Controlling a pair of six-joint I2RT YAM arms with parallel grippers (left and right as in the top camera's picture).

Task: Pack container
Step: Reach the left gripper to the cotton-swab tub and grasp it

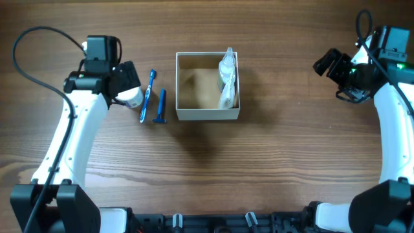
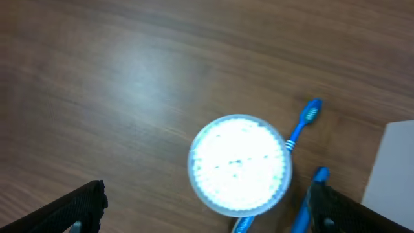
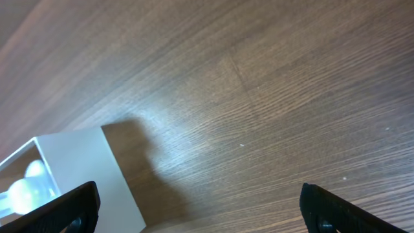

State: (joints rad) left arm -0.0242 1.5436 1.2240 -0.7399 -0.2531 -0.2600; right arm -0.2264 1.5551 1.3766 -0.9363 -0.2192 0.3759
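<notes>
The container, a square white box with a tan inside, stands at the table's middle back and holds a clear plastic-wrapped item along its right wall. Its white corner shows in the right wrist view. A small round white jar stands left of it, bright in the left wrist view. A blue toothbrush and a blue razor lie between jar and box. My left gripper is open above the jar. My right gripper is open and empty, far right of the box.
The toothbrush head and the razor lie by my left gripper's right finger. The box edge shows at the right of the left wrist view. Bare wooden table lies in front of the box.
</notes>
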